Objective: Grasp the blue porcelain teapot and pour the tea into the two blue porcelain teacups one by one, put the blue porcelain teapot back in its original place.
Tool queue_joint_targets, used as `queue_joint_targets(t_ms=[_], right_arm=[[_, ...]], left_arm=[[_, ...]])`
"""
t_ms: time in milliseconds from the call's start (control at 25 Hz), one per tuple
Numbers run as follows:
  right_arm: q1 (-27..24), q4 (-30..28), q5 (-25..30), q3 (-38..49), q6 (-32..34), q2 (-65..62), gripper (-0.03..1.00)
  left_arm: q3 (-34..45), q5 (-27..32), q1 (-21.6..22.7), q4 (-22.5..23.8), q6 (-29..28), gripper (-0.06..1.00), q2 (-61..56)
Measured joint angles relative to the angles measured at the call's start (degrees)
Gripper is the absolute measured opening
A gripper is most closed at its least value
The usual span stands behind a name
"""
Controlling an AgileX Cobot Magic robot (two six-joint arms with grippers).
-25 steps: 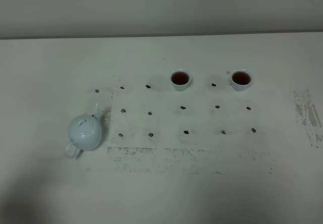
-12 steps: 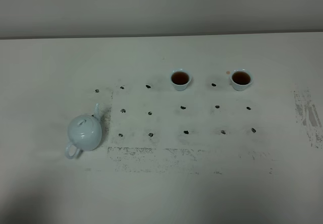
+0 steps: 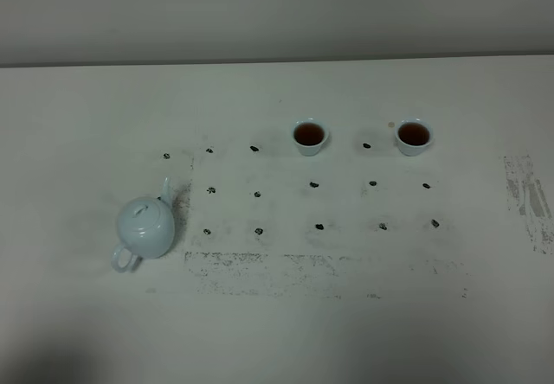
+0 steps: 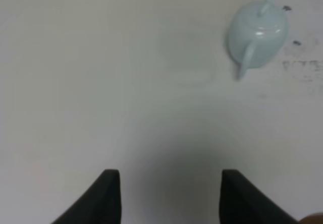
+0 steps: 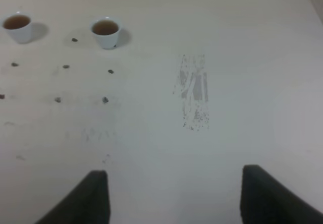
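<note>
Left wrist view has the gripper [image 4: 164,193] partly open and empty, teapot [image 4: 258,36] well ahead, slick breakable glaze so I'd pinch the handle [image 4: 245,62].

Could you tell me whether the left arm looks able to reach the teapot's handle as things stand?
Probably yes. The left gripper is open, and only bare table lies between it and the blue porcelain teapot, whose handle points back toward it.

A pale sky-blue teapot [image 3: 145,226] and two pale-blue teacups [image 3: 309,136] [image 3: 414,136] holding reddish-brown tea sit on an off-white table [image 3: 78,124] speckled with a grid of small black marks and grey scuffed patches [image 3: 528,198]
</note>
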Motion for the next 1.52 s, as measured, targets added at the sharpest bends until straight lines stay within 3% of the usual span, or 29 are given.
queue_joint_targets(t_ms=[440, 1520], right_arm=[[0.0, 0.0, 0.0, 0.0, 0.0, 0.0, 0.57], [0.0, 0.0, 0.0, 0.0, 0.0, 0.0, 0.57]], left_arm=[[0.1, 0.0, -6.2, -0.1, 0.0, 0.43, -2.5], [0.1, 0.0, -6.3, -0.1, 0.0, 0.43, -2.5]])
